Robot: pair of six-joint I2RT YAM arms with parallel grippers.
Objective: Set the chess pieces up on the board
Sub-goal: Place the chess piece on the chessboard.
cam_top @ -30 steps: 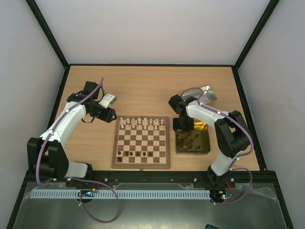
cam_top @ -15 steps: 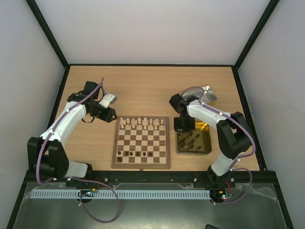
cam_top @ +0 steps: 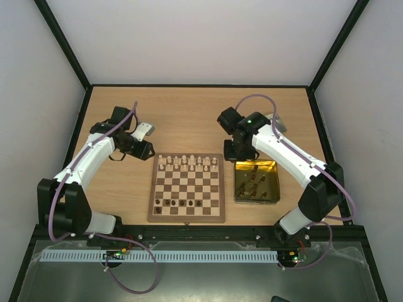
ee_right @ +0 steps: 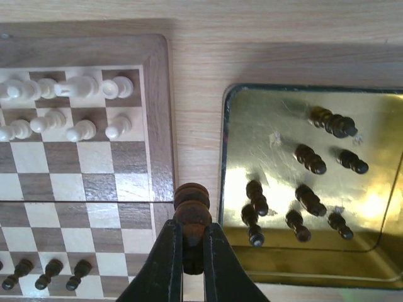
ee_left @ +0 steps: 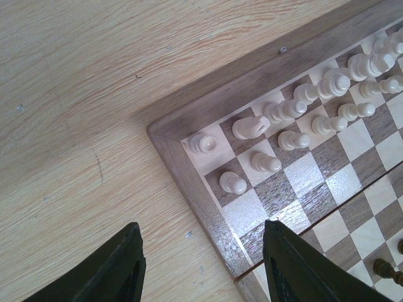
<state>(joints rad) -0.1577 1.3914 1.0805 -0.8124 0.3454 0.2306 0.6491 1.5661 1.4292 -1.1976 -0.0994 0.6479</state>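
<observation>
- The right gripper [ee_right: 192, 245] is closed tightly on one small dark brown turned wooden chess piece [ee_right: 192, 204]. One rounded end sticks out past the fingertips, and I cannot tell whether it is the head or the base.
- This piece hangs above the strip of pale wooden table [ee_right: 195, 126] between the square wooden chessboard with dark and cream checks [ee_right: 160, 94] and the gold-toned rectangular metal tin [ee_right: 277, 157]. It touches neither of them.
- The tin serves as the store: several more dark brown pieces [ee_right: 310, 200] lie on their sides in it, some of them close together.
- On the board, the pale cream pieces [cam_top: 189, 163] stand upright and fill the two far rows. Only a few dark pieces [cam_top: 182, 203] stand on the near rows, toward the left, so I judge the dark side is far from complete.
- The left gripper [ee_left: 201, 251] is about half open and holds nothing. It hovers over the table just beside the far-left corner of the board, probably so that it does not disturb the standing cream pieces.
- The held piece likely needs a free near square and must be set down upright.
</observation>
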